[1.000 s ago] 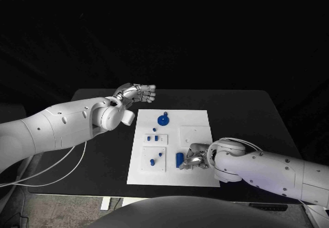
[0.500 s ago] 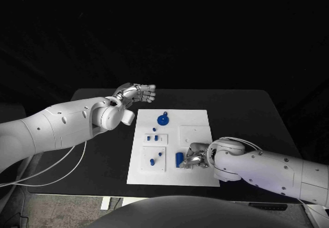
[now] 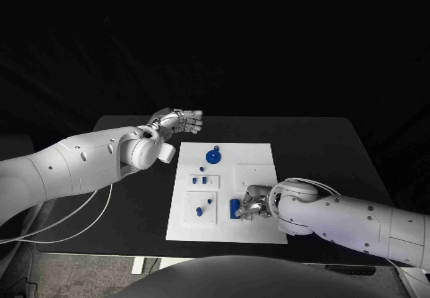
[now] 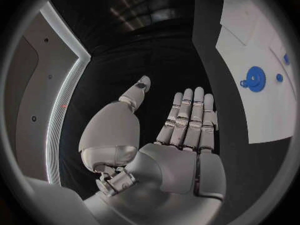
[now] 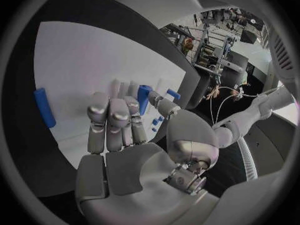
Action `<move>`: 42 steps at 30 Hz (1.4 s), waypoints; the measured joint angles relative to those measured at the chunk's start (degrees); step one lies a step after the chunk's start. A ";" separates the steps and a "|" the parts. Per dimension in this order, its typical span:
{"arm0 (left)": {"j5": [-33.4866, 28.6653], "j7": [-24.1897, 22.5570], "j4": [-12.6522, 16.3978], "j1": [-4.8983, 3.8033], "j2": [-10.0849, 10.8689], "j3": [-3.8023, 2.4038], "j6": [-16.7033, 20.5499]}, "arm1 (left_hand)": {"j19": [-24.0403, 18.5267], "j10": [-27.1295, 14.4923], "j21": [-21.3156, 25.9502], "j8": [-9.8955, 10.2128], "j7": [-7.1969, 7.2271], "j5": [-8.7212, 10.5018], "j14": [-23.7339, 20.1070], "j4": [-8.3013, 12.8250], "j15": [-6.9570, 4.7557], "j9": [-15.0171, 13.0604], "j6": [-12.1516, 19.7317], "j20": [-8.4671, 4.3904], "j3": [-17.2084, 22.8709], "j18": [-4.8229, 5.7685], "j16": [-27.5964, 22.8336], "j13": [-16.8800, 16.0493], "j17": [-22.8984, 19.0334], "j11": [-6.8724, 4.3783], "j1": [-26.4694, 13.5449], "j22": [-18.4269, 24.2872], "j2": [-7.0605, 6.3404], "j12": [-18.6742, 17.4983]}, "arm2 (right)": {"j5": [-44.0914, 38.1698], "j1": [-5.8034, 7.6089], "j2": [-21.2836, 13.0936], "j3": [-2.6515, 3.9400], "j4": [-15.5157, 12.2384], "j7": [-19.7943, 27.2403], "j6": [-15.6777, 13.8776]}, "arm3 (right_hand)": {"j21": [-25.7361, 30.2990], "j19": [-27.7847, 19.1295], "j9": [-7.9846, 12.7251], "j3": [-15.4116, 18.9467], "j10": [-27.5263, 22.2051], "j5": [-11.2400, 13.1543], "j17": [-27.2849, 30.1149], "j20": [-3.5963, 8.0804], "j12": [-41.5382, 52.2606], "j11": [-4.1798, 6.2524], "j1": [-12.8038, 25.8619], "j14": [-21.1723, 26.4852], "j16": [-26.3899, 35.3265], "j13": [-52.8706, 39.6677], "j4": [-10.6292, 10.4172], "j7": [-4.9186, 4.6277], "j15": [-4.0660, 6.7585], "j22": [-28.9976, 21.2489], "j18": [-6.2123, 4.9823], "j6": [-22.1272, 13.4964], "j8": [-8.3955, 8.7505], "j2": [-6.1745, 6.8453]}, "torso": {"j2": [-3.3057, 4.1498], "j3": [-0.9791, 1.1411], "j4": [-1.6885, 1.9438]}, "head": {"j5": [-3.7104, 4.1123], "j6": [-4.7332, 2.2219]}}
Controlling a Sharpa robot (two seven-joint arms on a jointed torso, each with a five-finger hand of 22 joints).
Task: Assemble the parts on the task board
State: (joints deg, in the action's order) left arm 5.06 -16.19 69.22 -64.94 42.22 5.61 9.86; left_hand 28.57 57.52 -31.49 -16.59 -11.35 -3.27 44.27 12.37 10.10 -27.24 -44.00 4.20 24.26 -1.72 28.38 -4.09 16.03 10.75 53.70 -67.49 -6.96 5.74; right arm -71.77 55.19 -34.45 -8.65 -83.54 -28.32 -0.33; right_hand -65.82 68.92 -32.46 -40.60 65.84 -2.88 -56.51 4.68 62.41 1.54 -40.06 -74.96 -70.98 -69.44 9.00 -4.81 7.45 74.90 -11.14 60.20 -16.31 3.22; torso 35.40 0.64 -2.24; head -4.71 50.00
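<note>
Left hand (image 3: 182, 120) in the head view is raised over the far left part of the black table (image 3: 332, 149), beyond the far left corner of the task board (image 3: 260, 152), its fingers side by side and nothing in them. On the same view the right hand (image 3: 255, 203) lies low over the near right part of the board, just beside a blue cylinder (image 3: 235, 207) that lies flat on the white plate; whether the fingers touch it cannot be told from here. Farther along the board sit a blue disc (image 3: 214, 155) near the far edge, a small blue peg (image 3: 202, 168) just next to it, two small blue pieces (image 3: 199, 180) in a raised square at mid board, and two more blue pieces (image 3: 203, 207) in a nearer square on the left side. From the left wrist, the left hand (image 4: 181, 135) has its fingers straight and side by side, thumb held apart, empty, with the board (image 4: 262, 110) and the blue disc (image 4: 255, 78) well apart from it. From the right wrist, the right hand (image 5: 125, 135) has its fingers curled inward over the board (image 5: 81, 65), a blue cylinder (image 5: 45, 107) lying flat to one side apart from the fingers, and another blue piece (image 5: 144, 97) standing right behind the fingertips; whether the hand grips it cannot be told.
</note>
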 measured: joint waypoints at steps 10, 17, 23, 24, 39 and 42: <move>0.00 0.02 -0.13 0.00 -0.03 0.00 -0.04 | 0.00 0.00 0.23 0.00 0.00 0.00 0.00 0.00 0.00 0.05 0.00 0.00 0.00 0.00 0.00 0.00 0.05 0.00 0.00 0.00 0.00 0.00 | 1.52 0.01 -1.50 -0.01 -0.91 0.23 -0.46 | 0.00 -0.01 0.15 1.39 0.00 0.00 -0.05 -0.01 -0.34 0.00 1.97 -0.02 0.00 -0.10 -0.05 0.01 -0.02 0.00 0.00 0.00 0.02 3.08 | 0.00 0.01 -0.02 | 0.05 0.01; 0.00 0.02 -0.30 0.00 0.02 0.00 -0.10 | 0.00 0.00 0.23 0.00 0.00 0.00 0.00 0.00 0.00 0.05 0.00 0.00 0.00 0.00 0.00 0.00 0.11 0.00 0.00 -0.01 0.00 0.00 | 3.10 0.25 -4.11 1.94 -3.44 1.17 -3.04 | 0.00 -0.06 -0.19 7.85 0.00 0.00 -0.21 0.03 -0.39 0.00 4.10 0.16 0.00 -0.43 2.28 0.02 0.16 0.00 -0.01 -0.02 0.02 3.82 | -0.01 0.02 -0.04 | 0.15 0.01; 0.00 0.02 -0.37 0.00 0.03 0.00 -0.12 | 0.00 0.00 0.22 -0.22 0.00 0.00 0.00 0.00 0.00 0.05 0.00 0.00 0.00 0.00 0.00 0.00 0.10 0.00 0.00 -0.04 0.00 0.00 | 6.25 2.76 -7.78 3.43 -3.71 3.33 -4.33 | 0.45 -0.47 -0.19 8.47 -0.17 0.00 -0.21 0.40 -0.77 -0.13 3.59 0.26 0.51 -0.33 3.28 0.06 0.25 0.00 0.00 -0.82 0.38 3.31 | -0.04 0.02 -0.04 | 0.39 -0.20; 0.00 0.02 -0.36 0.00 0.03 0.00 -0.12 | 0.00 0.00 0.22 -0.21 0.00 0.00 0.00 0.00 0.00 0.04 0.00 0.00 0.00 0.00 0.00 0.00 0.10 0.00 0.00 -0.05 0.00 0.00 | 6.92 3.22 -8.36 3.44 -3.63 3.72 -4.42 | 0.45 -0.61 -0.19 8.47 -0.55 0.00 -0.18 0.52 -0.90 -0.12 3.18 0.28 0.56 -0.33 3.62 -0.11 0.26 0.00 0.01 -1.02 0.38 2.90 | -0.05 0.02 -0.04 | 0.40 -0.24; 0.01 -0.01 -0.19 0.00 0.18 0.02 -0.13 | -0.21 0.00 0.22 -0.21 0.00 0.00 0.00 0.00 0.00 0.04 0.00 0.21 0.00 -0.01 -0.22 0.00 0.18 0.00 0.00 -0.12 0.00 0.00 | 9.60 5.84 -15.42 3.47 -1.25 5.00 -2.59 | 0.89 -0.79 -0.56 8.86 -0.64 0.00 -0.11 0.50 -1.06 -0.21 0.93 0.36 0.82 -0.39 5.53 -0.19 0.32 0.00 0.00 -1.50 0.38 2.53 | -0.02 0.07 -0.09 | 1.07 -0.52; 0.01 -0.01 -0.17 0.00 0.18 0.02 -0.13 | -0.21 0.00 0.22 -0.21 0.00 0.00 0.00 0.00 0.00 0.04 0.00 0.21 0.00 -0.01 -0.22 0.00 0.22 0.00 0.00 -0.12 0.00 0.00 | 8.43 5.75 -15.62 2.83 -0.94 4.26 -1.71 | 0.89 -0.86 -0.67 8.49 -0.84 0.00 -0.06 0.42 -1.06 -0.42 -0.10 0.37 0.83 -0.39 5.96 -0.28 0.32 0.00 0.00 -1.61 0.38 2.51 | -0.01 0.06 -0.09 | 1.21 -0.46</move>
State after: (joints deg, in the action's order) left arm 5.07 -16.21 69.06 -64.94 42.40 5.63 9.73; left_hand 28.37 57.52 -31.26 -16.81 -11.35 -3.27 44.27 12.37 10.10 -27.21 -44.00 4.41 24.26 -1.73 28.16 -4.09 16.25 10.75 53.71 -67.61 -6.96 5.74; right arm -63.33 60.94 -50.07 -5.82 -84.48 -24.06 -2.04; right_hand -64.93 68.07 -33.13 -32.11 65.00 -2.89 -56.57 5.11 61.36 1.12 -40.16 -74.59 -70.16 -69.83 14.95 -5.09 7.76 74.91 -11.14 58.59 -15.92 5.73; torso 35.39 0.70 -2.33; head -3.50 49.54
